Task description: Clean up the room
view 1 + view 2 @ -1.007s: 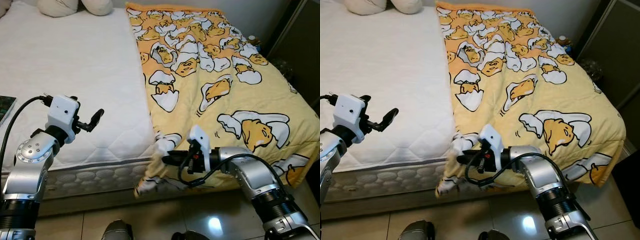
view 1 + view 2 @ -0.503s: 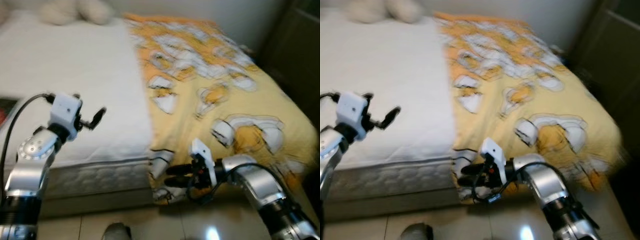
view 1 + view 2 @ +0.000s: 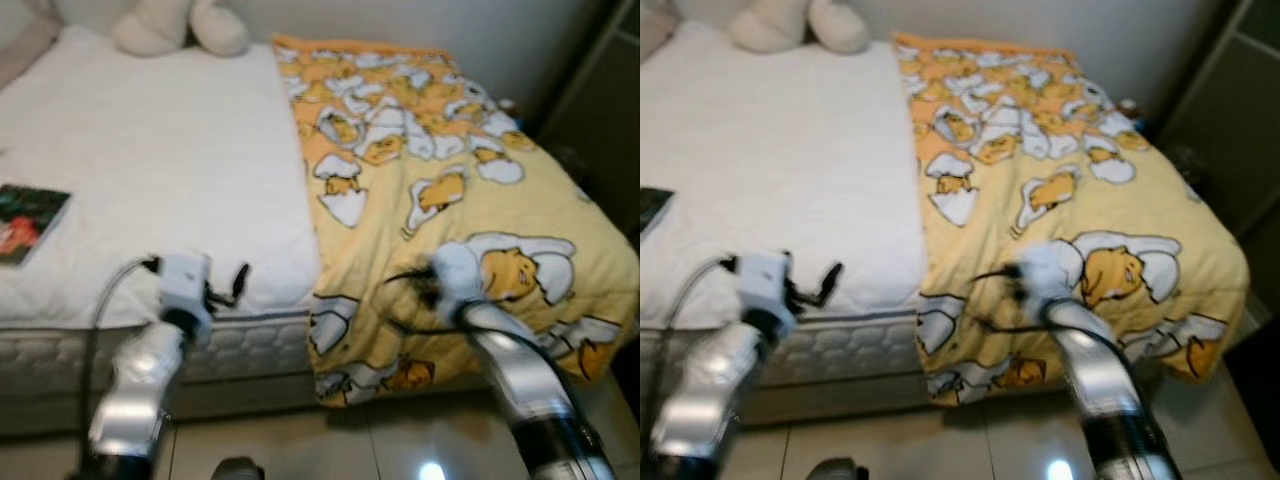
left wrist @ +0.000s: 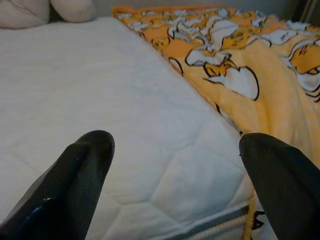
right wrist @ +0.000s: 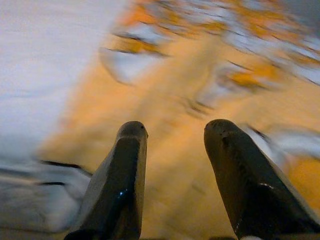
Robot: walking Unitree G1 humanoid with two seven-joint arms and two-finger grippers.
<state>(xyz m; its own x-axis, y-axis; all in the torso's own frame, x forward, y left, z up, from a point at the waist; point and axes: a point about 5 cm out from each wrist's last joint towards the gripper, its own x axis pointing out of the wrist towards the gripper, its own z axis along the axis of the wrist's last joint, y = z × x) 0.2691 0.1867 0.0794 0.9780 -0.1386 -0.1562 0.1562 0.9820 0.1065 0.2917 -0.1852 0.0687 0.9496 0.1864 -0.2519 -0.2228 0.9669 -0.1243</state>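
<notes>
So you're looking at the yellow egg-print blanket (image 3: 450, 190) covering the bed's right half, from 12 down to 5 o'clock, its edge hanging over the foot of the white mattress (image 3: 150, 190). Your right gripper (image 5: 175, 175) hovers over the blanket near that foot edge, fingers spread with nothing between them, and it's pretty blurry. Your left gripper (image 4: 175, 175) sits at 7 o'clock by the mattress edge, fingers wide apart too, empty. There's a book (image 3: 30, 222) at 9 o'clock and a plush toy (image 3: 180, 25) at 11.
</notes>
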